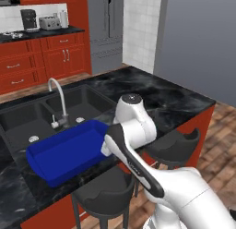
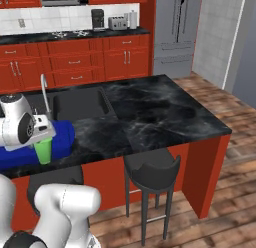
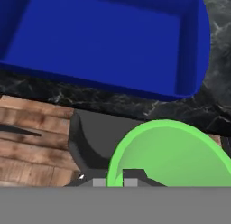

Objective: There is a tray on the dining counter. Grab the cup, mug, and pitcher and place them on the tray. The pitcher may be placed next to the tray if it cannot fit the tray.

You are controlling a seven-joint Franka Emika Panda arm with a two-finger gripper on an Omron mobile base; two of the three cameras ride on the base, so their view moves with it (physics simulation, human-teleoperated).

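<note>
Cup (image 2: 43, 151), bright green, is pinched at its rim by the gripper (image 3: 122, 175) just short of the blue tray (image 1: 46, 170), which looks bare, so all three placements seem left.

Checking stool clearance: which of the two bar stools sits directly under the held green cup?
The stool beneath the tray's counter edge: in the hand view its dark seat lies right below the cup. The other stool stands farther along, under bare counter.
</note>
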